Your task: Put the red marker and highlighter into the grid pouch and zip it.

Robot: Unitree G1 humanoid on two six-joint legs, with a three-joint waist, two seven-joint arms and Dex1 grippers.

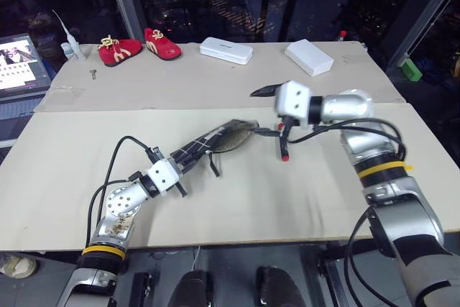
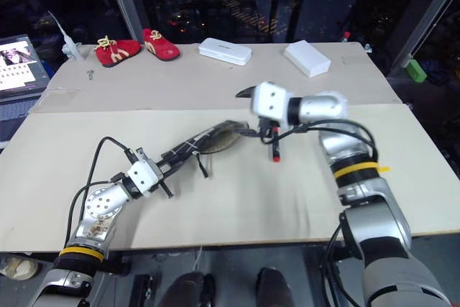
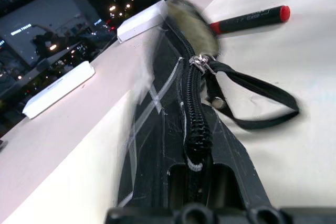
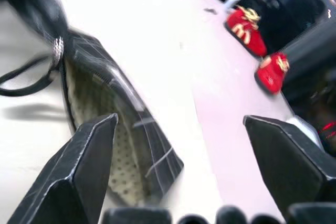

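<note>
The grid pouch (image 1: 215, 143) lies slanted across the middle of the table. My left gripper (image 1: 187, 157) is shut on its zipped end. The pouch's mouth (image 4: 118, 156) gapes at the far end and shows a pale lining. Its zipper pull with the black cord loop (image 3: 252, 103) hangs about halfway along. The red marker (image 1: 284, 147) lies on the table just right of the mouth, red cap toward me. Whether its far end reaches into the mouth I cannot tell. My right gripper (image 1: 267, 111) hovers above the marker and the mouth, open, with nothing between its fingers (image 4: 79, 171). The highlighter is hidden.
Two red shoes (image 1: 118, 50) stand at the back left. Two white boxes (image 1: 226, 50) (image 1: 309, 57) lie at the back centre and right. A laptop screen (image 1: 18, 62) glows off the table's left edge, and a green block (image 1: 411, 70) sits beyond the right edge.
</note>
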